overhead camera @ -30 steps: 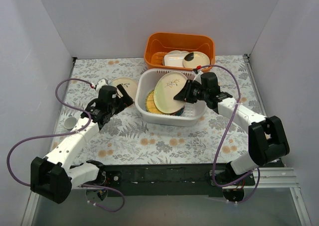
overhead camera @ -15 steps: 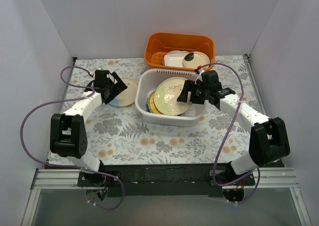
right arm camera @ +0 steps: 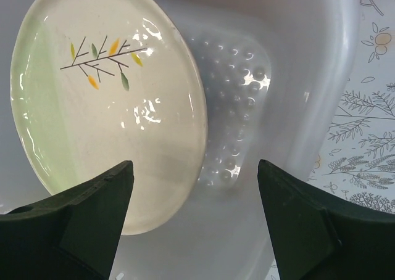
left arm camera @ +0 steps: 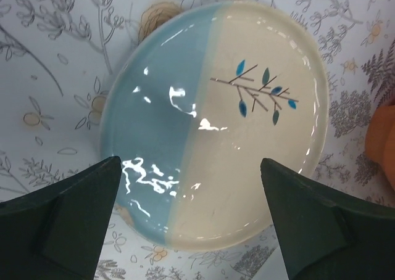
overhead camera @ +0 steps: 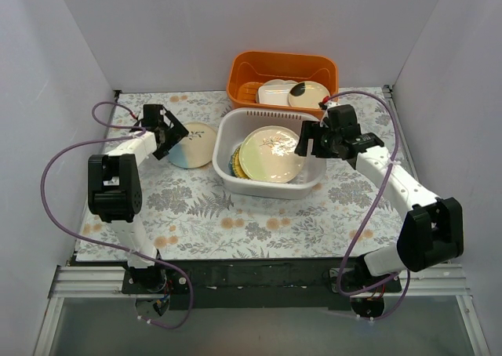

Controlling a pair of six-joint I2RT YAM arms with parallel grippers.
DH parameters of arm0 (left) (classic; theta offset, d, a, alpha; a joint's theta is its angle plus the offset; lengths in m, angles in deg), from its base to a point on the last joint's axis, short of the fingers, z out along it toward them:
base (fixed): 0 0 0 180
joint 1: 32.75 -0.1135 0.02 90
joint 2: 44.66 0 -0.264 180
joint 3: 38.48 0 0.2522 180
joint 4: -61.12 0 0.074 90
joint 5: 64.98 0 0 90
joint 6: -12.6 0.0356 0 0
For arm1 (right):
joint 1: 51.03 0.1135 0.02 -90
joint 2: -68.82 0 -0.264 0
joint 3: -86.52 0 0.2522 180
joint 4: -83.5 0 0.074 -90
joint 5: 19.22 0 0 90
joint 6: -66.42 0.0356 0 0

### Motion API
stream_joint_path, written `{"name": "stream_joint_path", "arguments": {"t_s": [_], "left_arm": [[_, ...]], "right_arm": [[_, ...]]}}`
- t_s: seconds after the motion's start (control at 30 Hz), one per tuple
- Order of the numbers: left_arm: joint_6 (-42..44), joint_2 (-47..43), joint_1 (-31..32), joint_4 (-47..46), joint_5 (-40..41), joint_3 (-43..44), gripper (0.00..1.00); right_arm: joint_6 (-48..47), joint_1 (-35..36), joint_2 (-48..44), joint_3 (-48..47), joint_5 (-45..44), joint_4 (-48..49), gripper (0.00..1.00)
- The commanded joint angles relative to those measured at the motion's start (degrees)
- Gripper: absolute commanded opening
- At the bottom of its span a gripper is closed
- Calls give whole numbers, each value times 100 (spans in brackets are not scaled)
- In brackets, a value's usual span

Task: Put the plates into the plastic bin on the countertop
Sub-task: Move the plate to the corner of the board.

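One plate remains on the cloth, the blue-and-cream plate at upper left of the top view, and the left gripper has swung over it, jaws spread, not touching. A second ago the right gripper pinched the sprig plate tilted over the bin; now it lies on the stack inside and those jaws are spread, empty.

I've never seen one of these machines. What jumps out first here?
The white bin mid-table, with a cream sprig plate lying inside, and the bright orange basket behind it. Left of the bin, a blue-and-cream plate lies on the flowered cloth under the open left gripper; the right gripper hangs open over the bin.
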Motion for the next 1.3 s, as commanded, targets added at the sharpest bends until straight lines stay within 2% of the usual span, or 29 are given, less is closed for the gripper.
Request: {"name": "stream_joint_path", "arguments": {"t_s": [0.0, 0.17, 0.3, 0.53, 0.7, 0.8, 0.83, 0.97, 1.03, 1.27], "left_arm": [[169, 228, 1, 144, 264, 276, 93], [213, 334, 1, 197, 281, 74, 82], [142, -69, 1, -188, 343, -480, 80], [221, -193, 1, -58, 238, -946, 78], [90, -623, 1, -66, 176, -1736, 75], [54, -1010, 1, -67, 298, -2053, 67], [54, -1150, 1, -41, 351, -2097, 61], [46, -1318, 1, 187, 440, -2229, 57], [28, -1415, 19, 197, 212, -2369, 53], [-288, -2056, 720, 398, 237, -2880, 54]], "right_arm": [[-199, -32, -364, -185, -142, -68, 89], [-208, -32, -662, -202, -159, -121, 89], [-217, -32, -909, -211, -168, -130, 89], [-156, -32, -1216, -141, -37, -103, 89], [-147, -32, -1331, -132, 262, -86, 89], [-155, 12, -1471, -53, 429, 2, 89], [-164, 29, -1532, -36, 438, 20, 89], [-182, 213, -1621, -123, 508, 20, 89], [-173, 301, -1612, -202, 517, 11, 89], [-199, 1328, -1349, -466, 192, 81, 89]]}}
